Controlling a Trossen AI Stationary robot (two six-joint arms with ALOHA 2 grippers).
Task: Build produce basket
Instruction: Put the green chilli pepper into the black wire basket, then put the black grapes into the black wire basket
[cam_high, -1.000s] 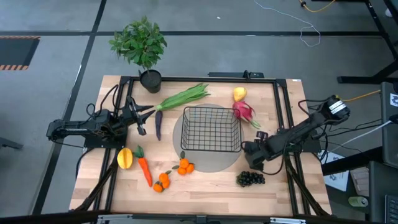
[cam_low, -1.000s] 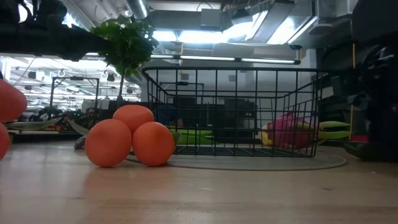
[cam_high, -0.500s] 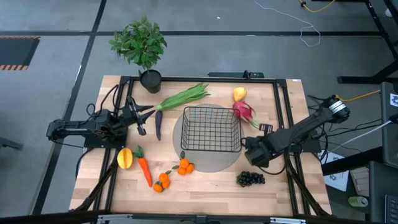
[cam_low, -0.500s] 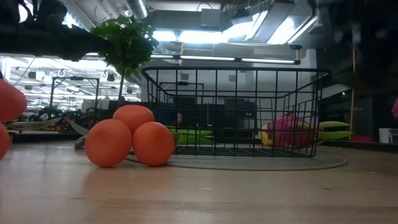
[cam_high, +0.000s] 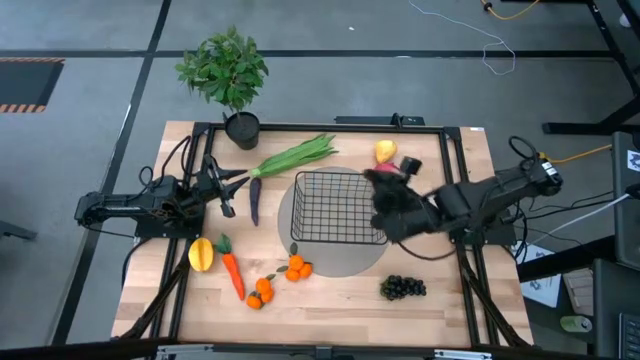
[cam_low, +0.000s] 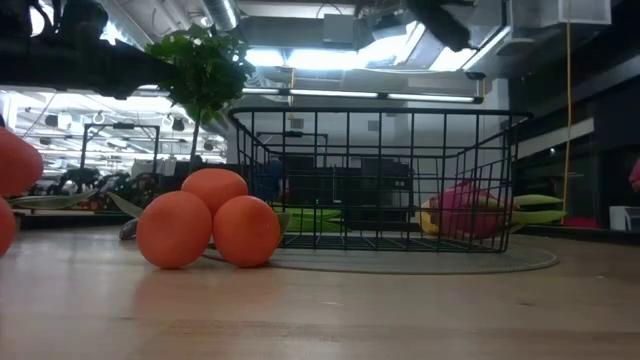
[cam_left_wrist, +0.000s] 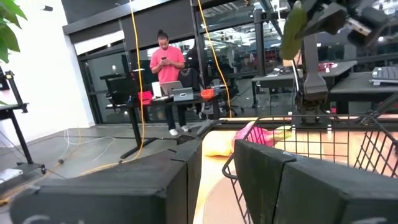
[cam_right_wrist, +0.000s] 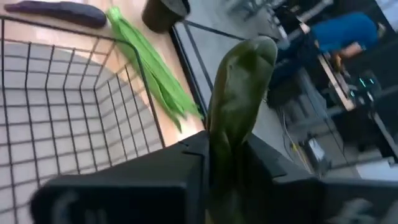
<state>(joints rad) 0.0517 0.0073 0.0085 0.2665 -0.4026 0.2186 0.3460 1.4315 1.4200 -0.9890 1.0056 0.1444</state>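
The wooden table (cam_high: 330, 300) was spanned by both arms. The right claw (cam_right_wrist: 227, 149) was held raised over the right-hand wall of the basket (cam_high: 338, 207), and its fingers were clamped on a green piece (cam_right_wrist: 239, 93), long and smooth, which stood up out of the grip. What kind of produce the piece was could not be told.

The basket itself, standing on a round grey mat (cam_high: 340, 262), was seen below that claw and on its left-arm side, and nothing was seen lying in it. The potted plant (cam_high: 225, 70) was set well away from the right claw, at the far left corner, and close beyond the left claw (cam_high: 228, 192). The left claw was kept raised at the table's left side, its fingers parted with nothing between them, and it was pointed toward the basket.

The long green bundle (cam_high: 295, 155) was laid between the left claw and the basket's far corner, with the purple aubergine (cam_high: 254, 200) just in front of that claw. The pink dragon fruit (cam_low: 465, 213) was left on the table just under the right claw, outside the basket, and a yellow fruit (cam_high: 385, 151) was found just beyond it.

Nearer than the right claw, the dark grapes (cam_high: 402, 288) were placed apart from the basket. Nearer than the left claw, a second yellow fruit (cam_high: 201, 254), the carrot (cam_high: 232, 270) and two clusters of tangerines (cam_high: 297, 267) were spread along the front.
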